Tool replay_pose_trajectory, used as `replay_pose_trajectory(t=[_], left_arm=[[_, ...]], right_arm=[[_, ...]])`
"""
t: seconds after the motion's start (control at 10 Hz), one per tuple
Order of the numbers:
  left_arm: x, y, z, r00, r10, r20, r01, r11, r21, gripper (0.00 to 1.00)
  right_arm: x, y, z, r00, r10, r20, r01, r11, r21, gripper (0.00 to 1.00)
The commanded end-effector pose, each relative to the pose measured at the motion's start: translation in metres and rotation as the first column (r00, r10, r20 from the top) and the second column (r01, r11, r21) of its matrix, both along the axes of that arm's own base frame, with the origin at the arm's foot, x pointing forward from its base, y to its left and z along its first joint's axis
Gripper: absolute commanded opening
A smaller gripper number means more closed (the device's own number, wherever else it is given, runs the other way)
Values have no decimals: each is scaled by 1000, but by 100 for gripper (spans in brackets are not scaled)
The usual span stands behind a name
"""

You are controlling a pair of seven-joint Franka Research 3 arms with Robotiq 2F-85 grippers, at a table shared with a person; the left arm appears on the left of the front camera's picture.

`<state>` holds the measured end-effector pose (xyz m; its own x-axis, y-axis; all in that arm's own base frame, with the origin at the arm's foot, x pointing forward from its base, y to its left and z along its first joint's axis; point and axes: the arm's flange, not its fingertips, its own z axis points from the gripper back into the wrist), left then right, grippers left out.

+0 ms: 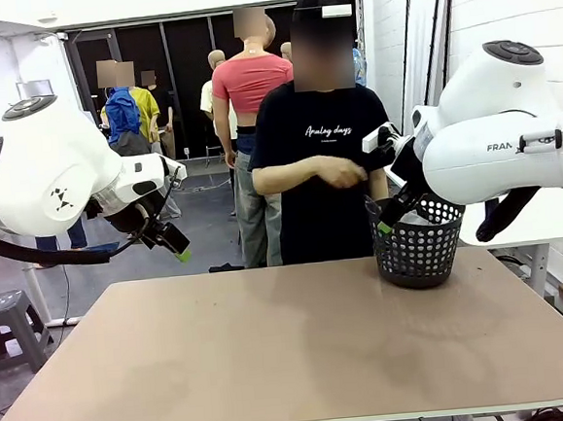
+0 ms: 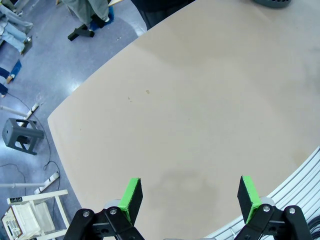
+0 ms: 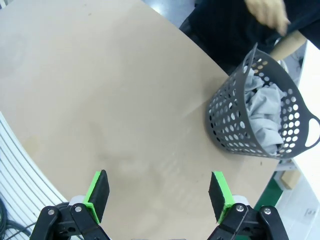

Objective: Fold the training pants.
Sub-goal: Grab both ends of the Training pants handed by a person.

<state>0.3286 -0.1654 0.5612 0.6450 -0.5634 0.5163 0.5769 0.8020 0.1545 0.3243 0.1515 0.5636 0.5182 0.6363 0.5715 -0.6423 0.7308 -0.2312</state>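
Observation:
The training pants (image 3: 264, 116) lie crumpled as light grey fabric inside a black perforated basket (image 3: 235, 127), which stands on the table's far right (image 1: 416, 249). My left gripper (image 1: 170, 243) hangs open above the table's left side, its green pads wide apart over bare tabletop (image 2: 189, 197). My right gripper (image 1: 391, 215) is raised beside the basket's near rim, open, with nothing between its fingers (image 3: 159, 196). A person stands behind the table with a hand (image 1: 339, 172) held at chest height above the basket.
The tan table (image 1: 273, 348) stretches bare from the basket to the left edge. A grey stool (image 1: 3, 325) stands on the floor to the left. White equipment (image 2: 25, 217) sits on the floor by the table's corner.

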Motion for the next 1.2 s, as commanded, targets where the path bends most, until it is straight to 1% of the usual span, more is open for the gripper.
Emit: replay_pose_trajectory(t=[0.0, 1.1], left_arm=[[1, 1, -1, 1000, 1, -2, -1, 1000, -2, 100], [1, 1, -1, 1000, 1, -2, -1, 1000, -2, 100]], right_arm=[[1, 1, -1, 1000, 9, -8, -9, 1000, 8, 100], [1, 1, -1, 1000, 9, -8, -9, 1000, 8, 100]])
